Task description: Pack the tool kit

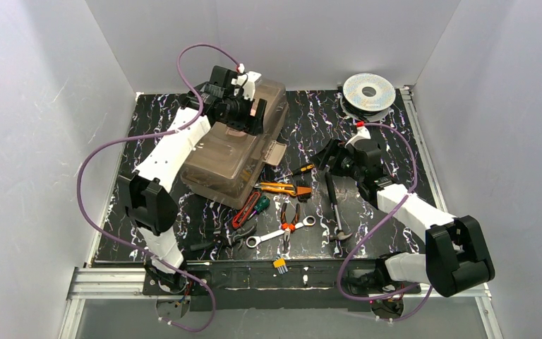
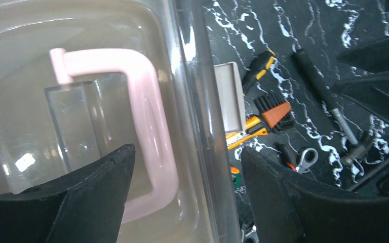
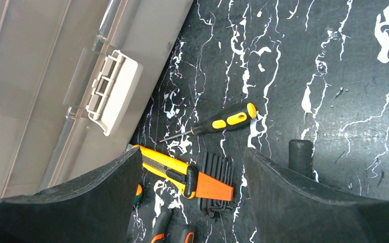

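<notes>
Wide and empty, left gripper (image 2: pixel 186 152) hung over the shut far-left toolbox (image 1: pixel 233 152), right gripper (image 3: pixel 192 152) near its latch (image 3: pixel 111 91), which was already released.

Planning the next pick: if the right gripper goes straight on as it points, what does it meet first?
Probably the yellow knife, or the orange-and-black holder beside it; both lie ahead of the open right gripper, though depth is unclear.

Bright, even light is thrown from above. Only short, soft shadows are cast on the black table with white veins (image 1: pixel 310 120). White glare is seen on the smoky see-through plastic lid (image 2: pixel 15 101). The near black fingers (image 2: pixel 81 202) of the left hand (image 2: pixel 187 152) are shown soft and blurred.
</notes>
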Available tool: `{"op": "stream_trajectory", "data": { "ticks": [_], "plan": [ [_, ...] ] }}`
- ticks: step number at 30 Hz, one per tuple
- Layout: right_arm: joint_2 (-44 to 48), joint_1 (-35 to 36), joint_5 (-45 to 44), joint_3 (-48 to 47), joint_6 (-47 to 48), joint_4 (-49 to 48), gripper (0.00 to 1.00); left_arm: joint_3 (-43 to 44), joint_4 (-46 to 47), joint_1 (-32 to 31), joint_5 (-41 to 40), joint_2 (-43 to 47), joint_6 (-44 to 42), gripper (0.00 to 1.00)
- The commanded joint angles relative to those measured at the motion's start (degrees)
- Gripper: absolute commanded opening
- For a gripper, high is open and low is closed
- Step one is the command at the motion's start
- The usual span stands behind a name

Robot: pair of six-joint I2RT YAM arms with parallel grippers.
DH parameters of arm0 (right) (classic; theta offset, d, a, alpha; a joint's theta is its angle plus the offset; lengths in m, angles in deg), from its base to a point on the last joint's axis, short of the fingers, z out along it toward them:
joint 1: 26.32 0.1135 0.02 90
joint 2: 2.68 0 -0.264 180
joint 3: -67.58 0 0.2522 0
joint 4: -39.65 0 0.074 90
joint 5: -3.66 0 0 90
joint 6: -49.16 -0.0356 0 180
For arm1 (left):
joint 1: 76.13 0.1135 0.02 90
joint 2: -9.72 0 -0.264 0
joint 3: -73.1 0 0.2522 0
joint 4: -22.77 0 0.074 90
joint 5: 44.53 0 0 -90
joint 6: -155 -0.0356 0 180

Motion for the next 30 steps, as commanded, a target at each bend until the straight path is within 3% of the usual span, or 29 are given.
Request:
{"op": "stream_trajectory", "data": {
  "ticks": [1, 9, 13, 24, 28, 30],
  "plan": [
    [1.1, -1.0, 0.6, 0.4, -0.8, -3.9, 0.8, 1.9, -9.3, 0.0, 10.3, -1.6, 2.4, 0.7],
    [0.0, -1.9, 2.7, 0.4, -1.6, -4.6, 0.8, 0.7, -2.1, 5.2, 29.3, 1.0, 11.6, 0.43],
    [-0.3, -2.0, 2.9, 0.2, -1.7, -4.6, 0.79, 0.4, 1.5, 8.5, 35.1, 1.0, 15.8, 0.37],
    [-1.2, -2.0, 7.2, -2.8, -0.6, -4.2, 0.78, 4.3, 1.5, 10.1, 36.5, 0.8, 16.3, 0.36],
    [-1.4, -0.8, 11.9, -9.9, 0.3, -0.6, 0.69, 4.7, 1.5, 10.2, 36.9, 0.6, 16.1, 0.36],
    [-2.7, 0.5, 13.2, -14.6, 0.9, 1.9, 0.56, 4.8, 1.6, 10.3, 36.8, 0.7, 16.0, 0.36]
  ]
}}
